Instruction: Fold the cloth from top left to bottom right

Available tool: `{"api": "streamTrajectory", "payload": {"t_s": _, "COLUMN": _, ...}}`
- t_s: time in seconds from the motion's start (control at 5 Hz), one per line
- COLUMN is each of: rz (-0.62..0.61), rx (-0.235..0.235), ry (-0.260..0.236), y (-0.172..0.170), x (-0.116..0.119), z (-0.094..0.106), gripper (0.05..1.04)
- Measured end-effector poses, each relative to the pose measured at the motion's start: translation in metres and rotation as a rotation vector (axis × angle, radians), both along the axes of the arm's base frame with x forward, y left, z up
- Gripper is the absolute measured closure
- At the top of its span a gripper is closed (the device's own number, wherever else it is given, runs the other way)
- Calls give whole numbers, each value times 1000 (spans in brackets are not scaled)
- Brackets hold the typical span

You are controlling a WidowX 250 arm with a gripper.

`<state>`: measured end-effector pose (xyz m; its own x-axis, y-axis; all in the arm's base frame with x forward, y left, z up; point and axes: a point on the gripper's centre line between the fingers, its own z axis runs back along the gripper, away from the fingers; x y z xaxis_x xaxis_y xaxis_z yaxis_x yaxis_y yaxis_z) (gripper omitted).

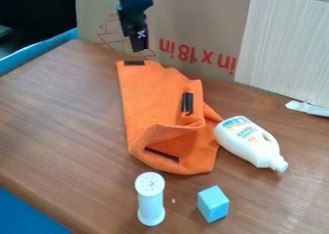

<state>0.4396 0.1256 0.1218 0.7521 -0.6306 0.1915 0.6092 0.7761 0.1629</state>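
Orange cloth half-bunched on the table, gripper hanging by its top-left corner

Black gripper (pixel 139 48) is at the top of the camera view, pointing down, just above the cloth's top-left corner as I see it. Can't tell if it's released or clenched. No cloth hanging from it.

Orange cloth (pixel 151 93) is mid-table, running from near the cardboard down toward the shaker. Left side lies fairly flat with a straight edge. Right side is rucked up; lower part is creased with a pocket-like fold. Three dark patches on it: top-left corner, raised fold on the right, lower end. Top-left corner isn't folded over to bottom right.

Around it:
- White bottle (pixel 247 140) on its side right of the cloth, cap end toward lower right.
- White shaker (pixel 151 204) upright below the cloth, holes in its top.
- Light blue block (pixel 212 204) right of the shaker, apart from it.
- Cardboard (pixel 173 16) with red print behind the brown wooden table (pixel 64 117), pale wood-grain panel (pixel 283 45) at right.
- White scrap (pixel 307 108) near the right edge of view.
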Motion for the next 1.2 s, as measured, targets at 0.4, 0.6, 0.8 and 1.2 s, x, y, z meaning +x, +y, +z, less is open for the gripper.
{"api": "streamTrajectory", "payload": {"t_s": 0.4, "rz": -41, "rx": 105, "ry": 25, "y": 16, "x": 16, "z": -11, "gripper": 82}}
{"api": "streamTrajectory", "payload": {"t_s": 0.6, "rz": -36, "rx": 135, "ry": 21, "y": 17, "x": 19, "z": -13, "gripper": 82}}
{"api": "streamTrajectory", "payload": {"t_s": 0.8, "rz": -35, "rx": 136, "ry": 55, "y": 19, "x": 18, "z": -25, "gripper": 83}}
{"api": "streamTrajectory", "payload": {"t_s": 1.2, "rz": -22, "rx": 180, "ry": 105, "y": 16, "x": 25, "z": -42, "gripper": 82}}
